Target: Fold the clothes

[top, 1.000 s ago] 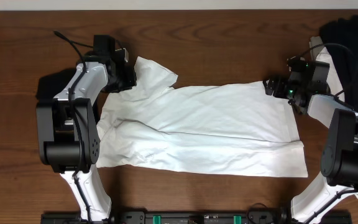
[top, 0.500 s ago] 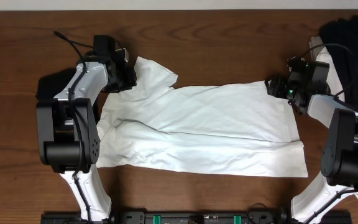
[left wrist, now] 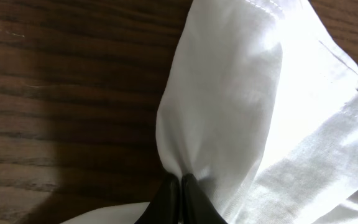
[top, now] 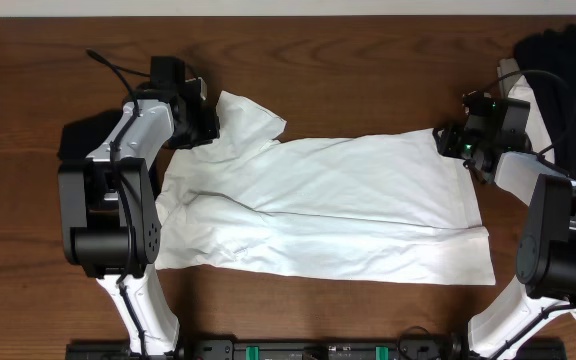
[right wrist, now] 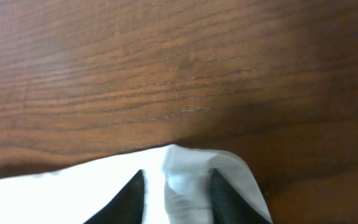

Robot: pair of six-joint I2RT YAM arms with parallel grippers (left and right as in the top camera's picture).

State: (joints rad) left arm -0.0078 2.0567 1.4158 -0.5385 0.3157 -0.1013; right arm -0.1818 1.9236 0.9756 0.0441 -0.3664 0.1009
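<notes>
White cotton fills the middle of the wooden counter (top: 348,70): a short-sleeved T-shirt (top: 318,205) lies flat with its length running from the left edge toward the right edge. A long crease runs along its middle, and its near side is folded over. One sleeve (top: 248,118) sticks out toward the far left corner.

The left arm (top: 133,140) reaches that sleeve, and the left jaws are together, clamped on a gathered pinch of its white fabric. The stitched hem of the sleeve fans out beyond them.

The right arm (top: 513,165) comes in from the right edge to the shirt's far right corner. The right jaws straddle that corner with a raised fold of cloth between them. A gap shows between the dark fingers (right wrist: 135,193), and I cannot tell whether they pinch the fabric.

Dark garments (top: 568,60) are heaped at the far right corner of the counter. A black cloth (top: 78,135) lies by the left edge, behind the left arm.
</notes>
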